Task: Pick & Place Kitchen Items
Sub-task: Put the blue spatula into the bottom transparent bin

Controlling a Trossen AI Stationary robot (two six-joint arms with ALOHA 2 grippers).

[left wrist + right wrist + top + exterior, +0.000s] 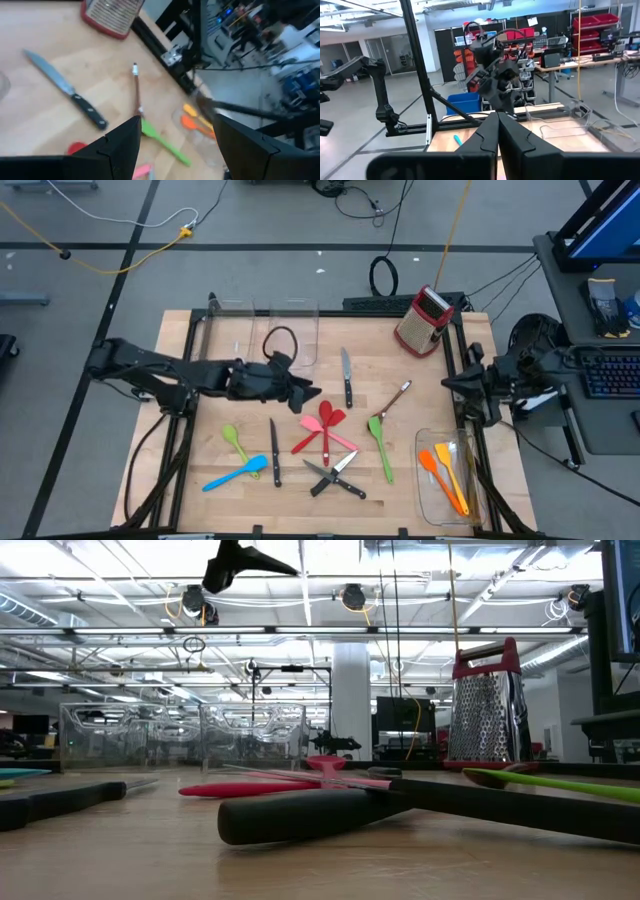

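Wood surface [200, 450], ref: grater [424, 320] at far right corner. Left gripper [308, 392] toward centre from grater, above surface, fingers [120, 145] spread, empty. Right gripper [448, 383] near grater at edge, fingers [487, 135] clenched, empty. Utensils: knife [346, 376], red spatulas [322, 425] mid-surface; orange spoons [442, 472] in bin [425, 500] on grater's side.

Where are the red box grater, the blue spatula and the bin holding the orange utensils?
Red box grater [424, 319]: high view, on its steel grating face.
Blue spatula [236, 473]: high view, midway along its handle.
Clear plastic bin [424, 442]: high view, on its rim at a corner near the green spoon.
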